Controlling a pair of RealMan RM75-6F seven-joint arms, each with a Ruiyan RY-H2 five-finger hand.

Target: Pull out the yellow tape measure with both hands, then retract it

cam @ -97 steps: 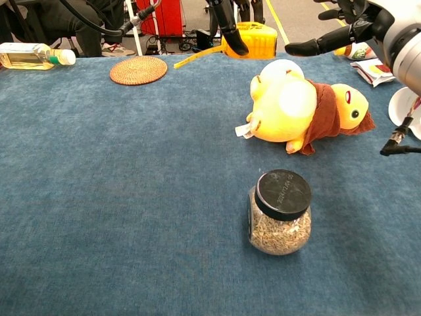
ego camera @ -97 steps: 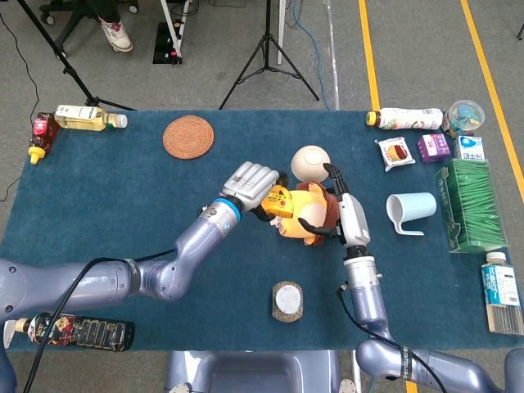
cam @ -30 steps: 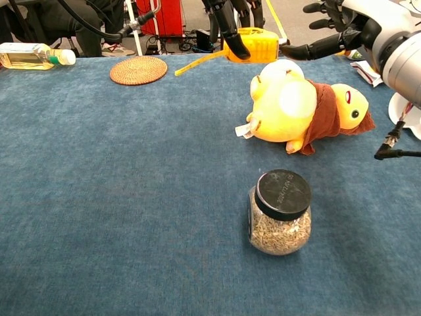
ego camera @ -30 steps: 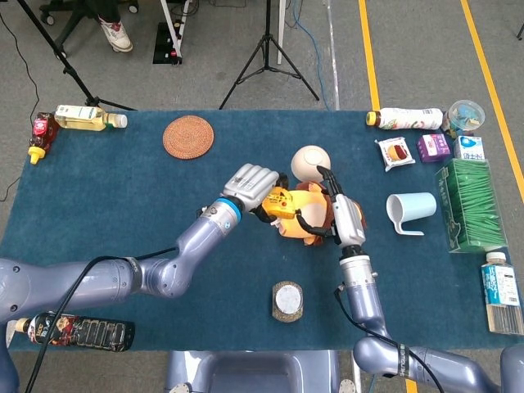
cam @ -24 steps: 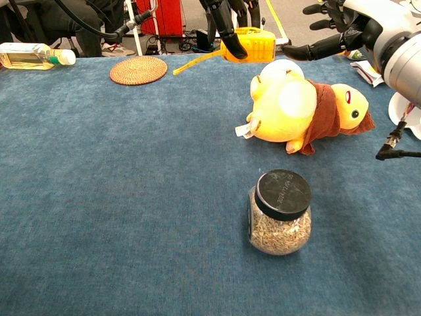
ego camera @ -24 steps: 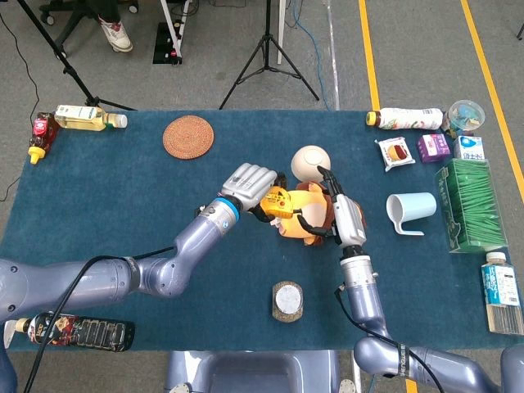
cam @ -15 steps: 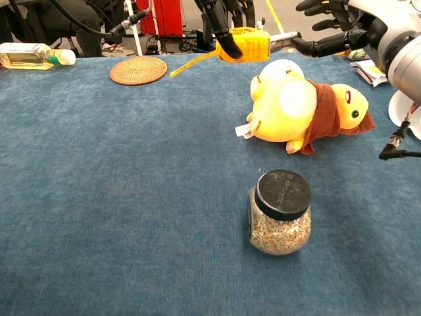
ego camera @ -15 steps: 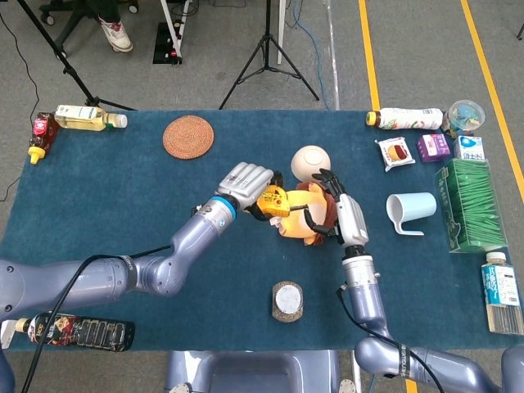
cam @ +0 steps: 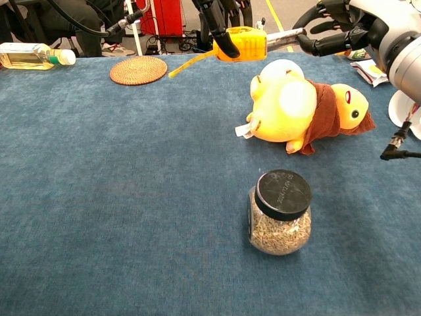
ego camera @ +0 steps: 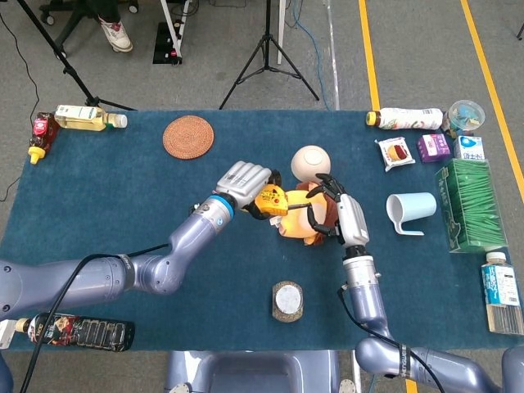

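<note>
My left hand point(ego camera: 242, 182) grips the yellow tape measure point(ego camera: 273, 200) from the left and holds it in the air over the plush toy. In the chest view the case point(cam: 245, 43) hangs at the top middle under the left hand's dark fingers point(cam: 222, 34). A short length of blade point(cam: 284, 39) runs right from the case to my right hand point(cam: 339, 29), whose curled fingers pinch its tip. From the head camera the right hand point(ego camera: 342, 214) lies just right of the case, with the blade point(ego camera: 301, 206) thin between them. A yellow strap point(cam: 187, 63) trails left from the case.
A yellow plush toy point(ego camera: 307, 223) lies under both hands. Nearby are a dark-lidded jar point(cam: 281, 212) in front, a pale ball point(ego camera: 309, 162) behind, a woven coaster point(ego camera: 187, 136) to the back left, and a mug point(ego camera: 409, 213) and green box point(ego camera: 469, 205) to the right.
The right hand's spread fingers have curled onto the tape's tip. The left hand has drawn the case a little to the left, and a short stretch of blade now shows between the hands.
</note>
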